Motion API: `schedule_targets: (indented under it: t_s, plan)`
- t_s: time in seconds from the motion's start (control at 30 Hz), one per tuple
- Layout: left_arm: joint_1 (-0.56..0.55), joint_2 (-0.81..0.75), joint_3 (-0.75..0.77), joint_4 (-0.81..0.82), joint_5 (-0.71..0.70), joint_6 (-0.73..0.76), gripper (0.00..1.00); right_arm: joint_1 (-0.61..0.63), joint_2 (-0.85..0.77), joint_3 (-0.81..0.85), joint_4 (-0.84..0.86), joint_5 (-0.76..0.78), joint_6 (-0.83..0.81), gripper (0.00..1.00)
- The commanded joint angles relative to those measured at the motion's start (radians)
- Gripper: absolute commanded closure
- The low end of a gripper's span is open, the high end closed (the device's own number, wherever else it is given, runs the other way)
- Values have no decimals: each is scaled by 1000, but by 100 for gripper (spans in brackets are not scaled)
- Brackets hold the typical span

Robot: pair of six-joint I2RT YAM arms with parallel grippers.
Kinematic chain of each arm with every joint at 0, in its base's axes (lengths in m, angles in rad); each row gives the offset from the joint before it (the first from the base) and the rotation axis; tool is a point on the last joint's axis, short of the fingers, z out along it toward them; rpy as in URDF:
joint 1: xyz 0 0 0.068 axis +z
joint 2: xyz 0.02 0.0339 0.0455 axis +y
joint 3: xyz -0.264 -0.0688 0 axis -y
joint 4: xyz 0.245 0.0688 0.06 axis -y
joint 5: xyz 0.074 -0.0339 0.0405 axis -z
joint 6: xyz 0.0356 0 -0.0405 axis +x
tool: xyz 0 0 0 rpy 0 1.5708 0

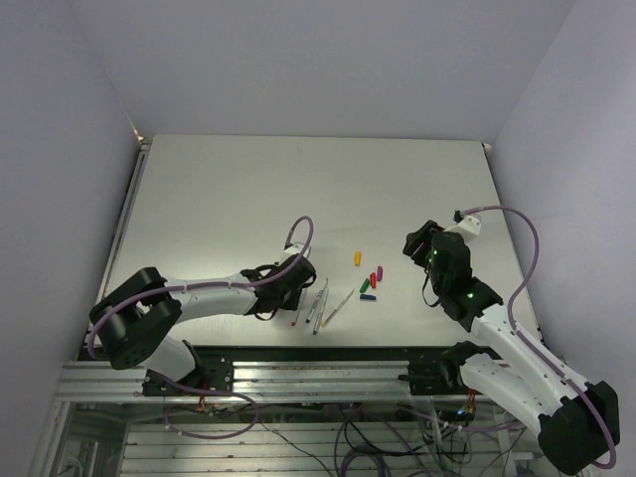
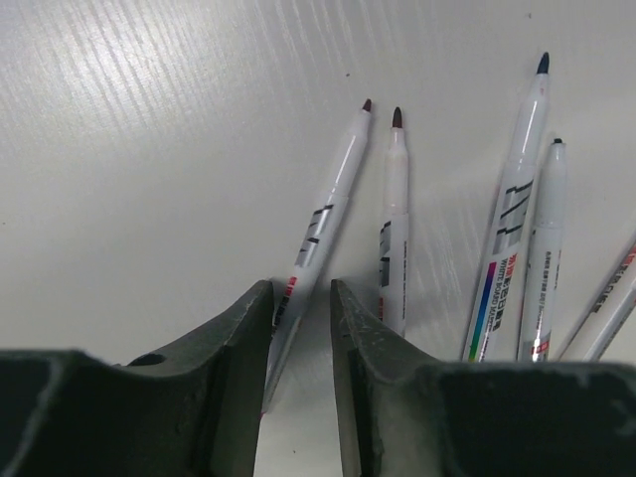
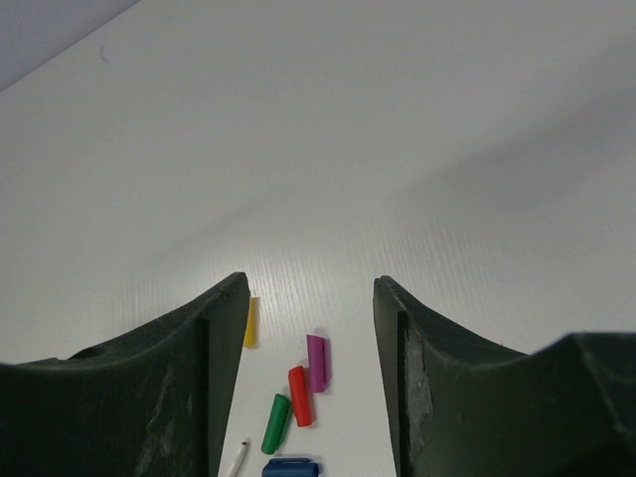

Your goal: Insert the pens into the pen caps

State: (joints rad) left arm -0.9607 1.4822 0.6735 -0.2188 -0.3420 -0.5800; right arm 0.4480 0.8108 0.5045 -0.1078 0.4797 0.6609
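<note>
Several thin white-grey pens [image 1: 320, 303] lie fanned out near the table's front edge. My left gripper [image 2: 301, 298] is low over the leftmost one, a pen with a dark red tip [image 2: 338, 189]. That pen lies between the jaws, against the left finger [image 2: 243, 338], with a gap to the right finger [image 2: 358, 338]. The other pens [image 2: 517, 199] lie just to the right. The pen caps lie in a cluster: yellow [image 3: 248, 323], purple [image 3: 316, 363], red [image 3: 299, 395], green [image 3: 275, 423], blue [image 3: 291, 467]. My right gripper [image 3: 310, 298] hangs open to the right of them, empty.
The white table [image 1: 248, 199] stretches far behind the pens and caps. Grey walls close it in at the back and sides. The caps [image 1: 370, 280] sit between my left gripper [image 1: 294, 298] and my right gripper [image 1: 415, 244].
</note>
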Motion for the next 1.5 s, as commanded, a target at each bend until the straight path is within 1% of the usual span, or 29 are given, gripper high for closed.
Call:
schedule_targets:
  t_s: [0.0, 0.2, 0.3, 0.37, 0.43, 0.47, 0.5, 0.53, 0.73, 0.83, 1.0, 1.23, 1.47]
  plan:
    - [-14, 71, -35, -87, 83, -80, 62, -2, -23, 26, -25, 32, 2, 46]
    - [-16, 41, -57, -129, 118, -116, 61, -3, -38, 25, -35, 40, 4, 46]
    - [-17, 34, -66, -135, 113, -117, 55, -2, -42, 16, -31, 43, 12, 46]
    - [-17, 45, -63, -140, 111, -118, 54, -3, -40, 10, -23, 40, 16, 46]
    - [-17, 57, -64, -130, 125, -118, 65, -2, -35, 9, -21, 31, 17, 46]
    - [-16, 62, -67, -122, 139, -118, 75, -3, -31, 11, -24, 28, 15, 46]
    - [-16, 67, -71, -113, 150, -117, 90, -3, -24, 14, -31, 25, 12, 46]
    - [-17, 72, -73, -108, 162, -118, 92, -3, -16, 19, -41, 22, 8, 47]
    - [-17, 56, -89, -63, 186, -106, 93, -2, 75, 45, -109, -5, -7, 58]
    - [-16, 30, -92, -46, 189, -98, 93, -2, 132, 47, -110, -56, -27, 61]
    - [-16, -55, -74, -45, 112, -85, 93, 6, 194, 30, -63, -142, -64, 67]
    - [-17, -148, -28, -46, -4, -52, 93, 39, 289, 32, -12, -208, -89, 67]
    - [-17, -202, -29, -18, -41, -51, 93, 70, 365, 29, 46, -228, -89, 64]
